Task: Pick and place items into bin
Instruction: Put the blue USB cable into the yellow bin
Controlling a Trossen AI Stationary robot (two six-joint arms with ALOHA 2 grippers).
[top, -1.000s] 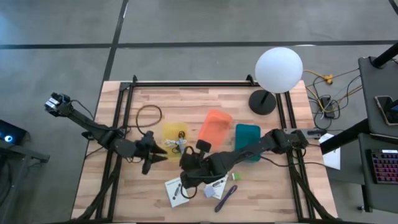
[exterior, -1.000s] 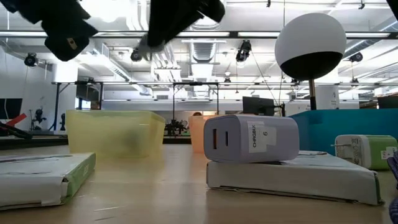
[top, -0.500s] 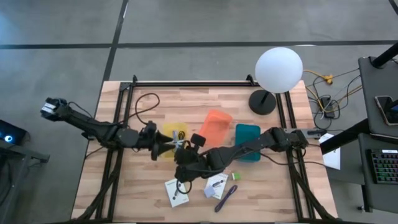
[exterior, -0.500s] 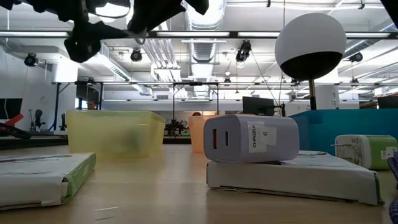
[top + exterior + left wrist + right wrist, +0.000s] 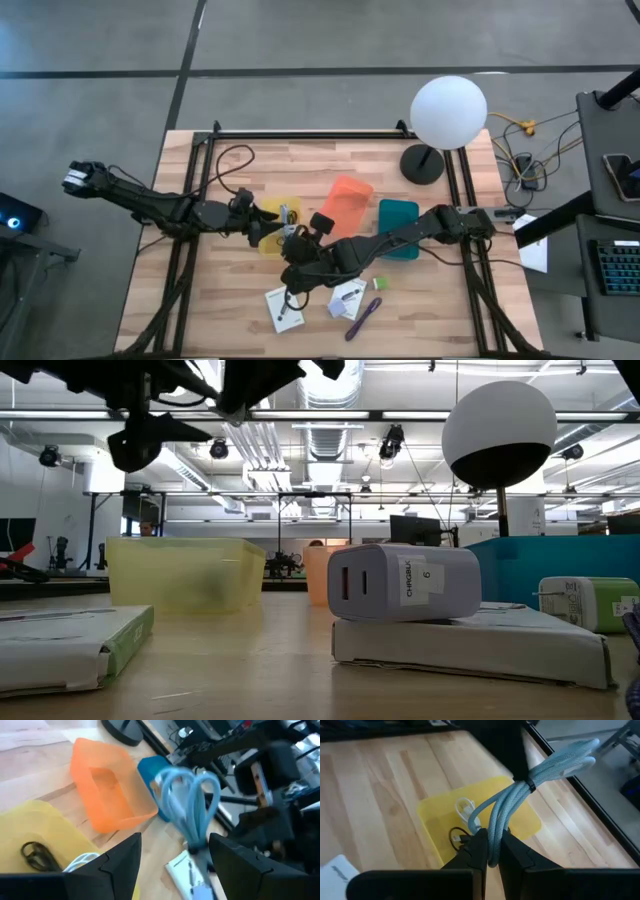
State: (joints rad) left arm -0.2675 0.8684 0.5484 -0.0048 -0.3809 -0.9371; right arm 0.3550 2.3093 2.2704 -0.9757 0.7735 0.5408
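Observation:
My right gripper is shut on a pale blue coiled cable, tied into a bundle, above the yellow bin. A white cable and a black one lie in that bin. My left gripper hangs open at the bin's left side and holds nothing; the blue cable shows just beyond its fingers. Two white cards, a purple strap and a green cube lie flat on the table near the front edge. My right gripper pinches the bundle's near end between its two fingers, which slant down toward the yellow bin and lie along the bundle. The rest of the bundle juts out past the fingertips, its tie beyond them. It is lifted clear of table and bin.
An orange bin and a teal bin stand to the right of the yellow one. The white globe lamp stands at the far right corner. In the low view a pale purple charger sits on a flat box.
My left gripper has swung from the table's middle toward the far edge, up to the yellow bin's left side, rolling as it went. My right gripper has lifted the blue cable away from the white cards toward the yellow bin, and is still moving.

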